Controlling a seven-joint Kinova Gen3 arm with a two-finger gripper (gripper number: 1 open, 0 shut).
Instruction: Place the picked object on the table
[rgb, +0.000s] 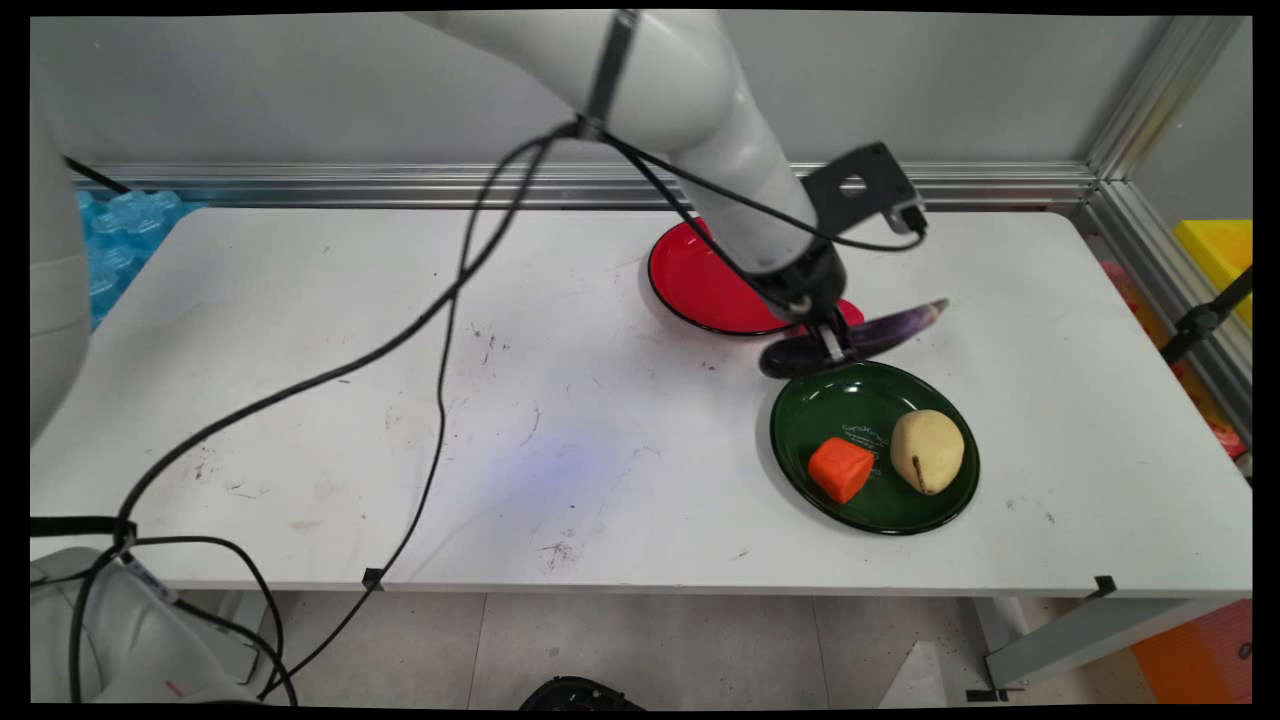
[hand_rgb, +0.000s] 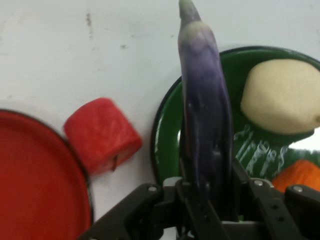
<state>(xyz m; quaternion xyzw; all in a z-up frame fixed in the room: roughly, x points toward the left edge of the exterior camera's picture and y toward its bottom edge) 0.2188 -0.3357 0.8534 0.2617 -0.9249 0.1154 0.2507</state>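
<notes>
My gripper (rgb: 832, 345) (hand_rgb: 207, 185) is shut on a long purple eggplant (rgb: 890, 330) (hand_rgb: 205, 100), held lengthwise just above the far rim of a green plate (rgb: 850, 400) (hand_rgb: 167, 145). On that plate lie a beige potato-like lump (rgb: 927, 450) (hand_rgb: 280, 97) and an orange block (rgb: 841, 468) (hand_rgb: 300, 177). A red plate (rgb: 700, 280) (hand_rgb: 35, 185) sits just behind, partly hidden by the arm. A red block (rgb: 853, 312) (hand_rgb: 102, 135) rests on the table between the two plates, beside the red plate's rim.
Black cables (rgb: 440, 330) hang from the arm over the table's left half. An aluminium rail (rgb: 400, 180) runs along the back wall. A yellow box (rgb: 1215, 250) stands past the right edge, and blue material (rgb: 125, 225) lies off the back left corner.
</notes>
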